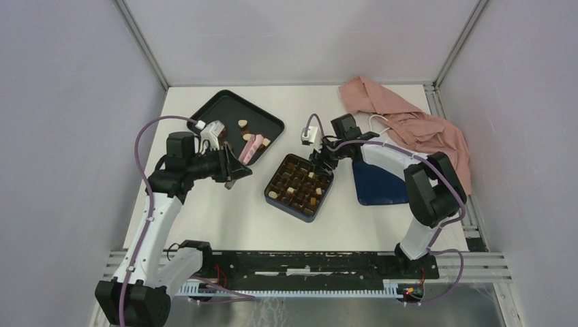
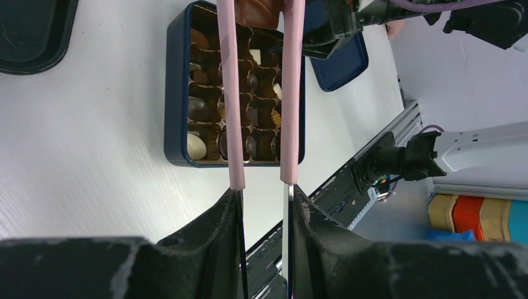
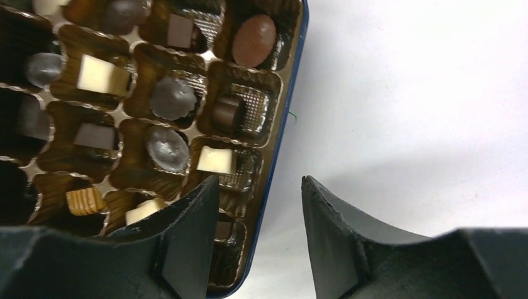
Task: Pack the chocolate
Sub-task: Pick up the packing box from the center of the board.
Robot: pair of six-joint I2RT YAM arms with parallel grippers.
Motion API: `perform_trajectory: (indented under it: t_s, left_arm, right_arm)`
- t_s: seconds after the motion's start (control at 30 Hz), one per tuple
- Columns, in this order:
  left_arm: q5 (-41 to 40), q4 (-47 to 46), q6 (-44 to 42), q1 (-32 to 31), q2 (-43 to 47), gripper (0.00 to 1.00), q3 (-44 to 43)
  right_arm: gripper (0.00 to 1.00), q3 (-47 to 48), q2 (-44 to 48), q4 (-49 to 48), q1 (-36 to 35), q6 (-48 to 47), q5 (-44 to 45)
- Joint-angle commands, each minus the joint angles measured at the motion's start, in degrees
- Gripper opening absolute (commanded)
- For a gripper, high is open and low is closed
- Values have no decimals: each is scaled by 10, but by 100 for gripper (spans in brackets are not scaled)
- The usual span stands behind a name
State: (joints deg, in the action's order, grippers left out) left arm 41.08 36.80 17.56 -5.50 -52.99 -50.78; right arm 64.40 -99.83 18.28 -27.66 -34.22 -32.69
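The dark blue grid box [image 1: 270, 178] sits mid-table, and most of its cups hold chocolate [image 1: 298, 189]. My left gripper [image 1: 234, 170] is shut on pink tongs [image 1: 249, 148], which reach toward the box. In the left wrist view the tongs [image 2: 228, 93] hang above the box [image 2: 176, 93], and a brown piece [image 2: 256, 12] sits between their tips at the top edge. My right gripper [image 1: 320, 161] is open and empty. Its fingers [image 3: 193, 218] straddle the box's rim [image 3: 287, 118], beside white [image 3: 216, 159] and dark [image 3: 168, 147] pieces.
The black tray holds three loose pieces, among them one at its middle [image 1: 242, 123]. The dark blue lid [image 1: 378, 184] lies right of the box under the right arm. A pink cloth [image 1: 409, 122] is bunched at the back right. Grey walls close in on three sides.
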Motion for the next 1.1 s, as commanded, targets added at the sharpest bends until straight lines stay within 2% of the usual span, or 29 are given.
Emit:
perform_trajectory:
  t_s: [0.0,0.1,0.33,0.47,0.83,1.07]
  left_arm:
    - [37,-31,25,-4,11,2,6]
    - [39,-36,29,-10,9,2,8]
    - [36,-39,34,-30,12,2,17]
    - [30,-49,38,-46,15,2,35]
    - [3,-116,54,-104,42,2,68]
    - [-18,-139,43,-131,48,2,79]
  right_arm:
    - [54,28,-18,5,-12,9,67]
    - [45,35,-29,9,-17,8,72]
    - [11,36,-21,5,-20,13,66]
    - [0,32,0,-15,-20,28,64]
    - [0,41,91,-60,-24,25,135]
    - [0,67,126,-45,-30,1,183]
